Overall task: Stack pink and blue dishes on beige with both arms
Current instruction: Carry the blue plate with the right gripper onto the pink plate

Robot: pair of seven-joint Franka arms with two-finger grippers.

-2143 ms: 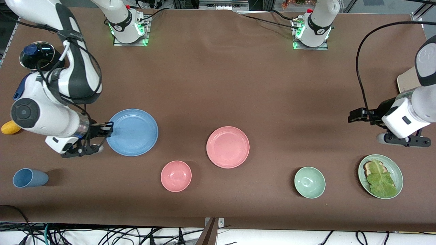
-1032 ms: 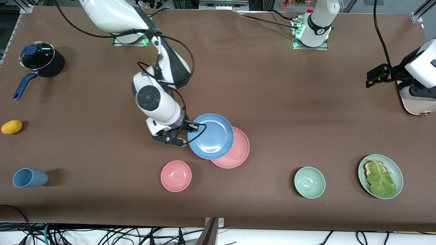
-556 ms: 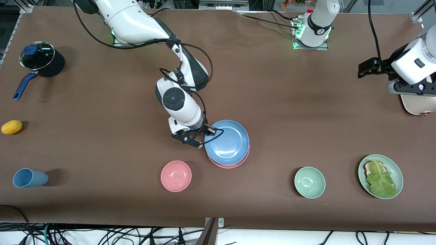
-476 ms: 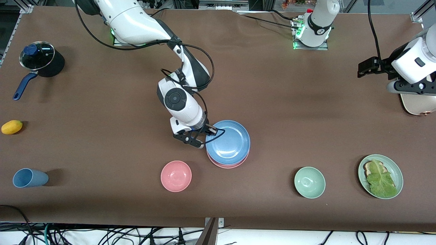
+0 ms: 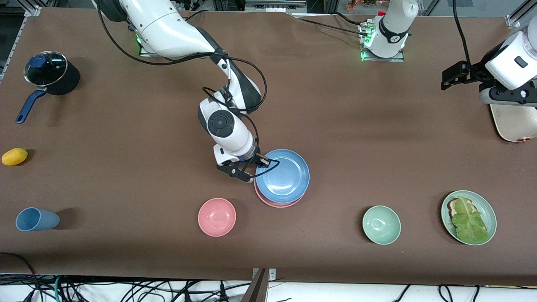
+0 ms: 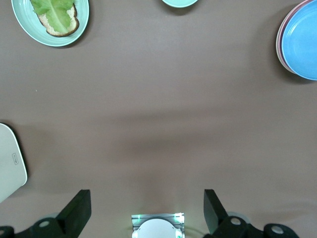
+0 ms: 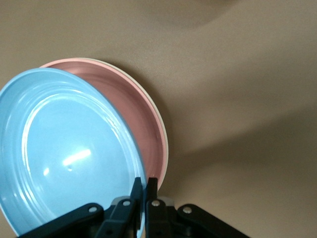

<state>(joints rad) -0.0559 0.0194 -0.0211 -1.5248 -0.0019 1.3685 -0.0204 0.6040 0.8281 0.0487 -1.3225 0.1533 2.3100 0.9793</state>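
Observation:
My right gripper [image 5: 261, 161] is shut on the rim of the blue plate [image 5: 283, 174] at mid table. It holds the plate slightly tilted over the pink plate [image 5: 277, 204], covering most of it. In the right wrist view the two fingers [image 7: 144, 181] pinch the blue plate [image 7: 64, 148] at its edge, with the pink plate [image 7: 141, 116] beneath. A thin cream rim [image 7: 165, 141] under the pink one looks like the beige plate's. My left gripper [image 5: 449, 79] hangs open and empty over the left arm's end of the table, its fingers wide apart [image 6: 147, 201].
A pink bowl [image 5: 217, 217], a green bowl [image 5: 381, 225] and a pale green plate [image 5: 488, 209] with bread and lettuce lie nearer the camera. A blue cup [image 5: 37, 219], yellow fruit [image 5: 14, 156] and lidded pot [image 5: 50, 73] sit at the right arm's end. A cream board [image 5: 512, 123] lies under the left arm.
My right arm has carried the blue plate from the right arm's end of the table to over the pink plate. My left arm has drifted a little farther from the camera.

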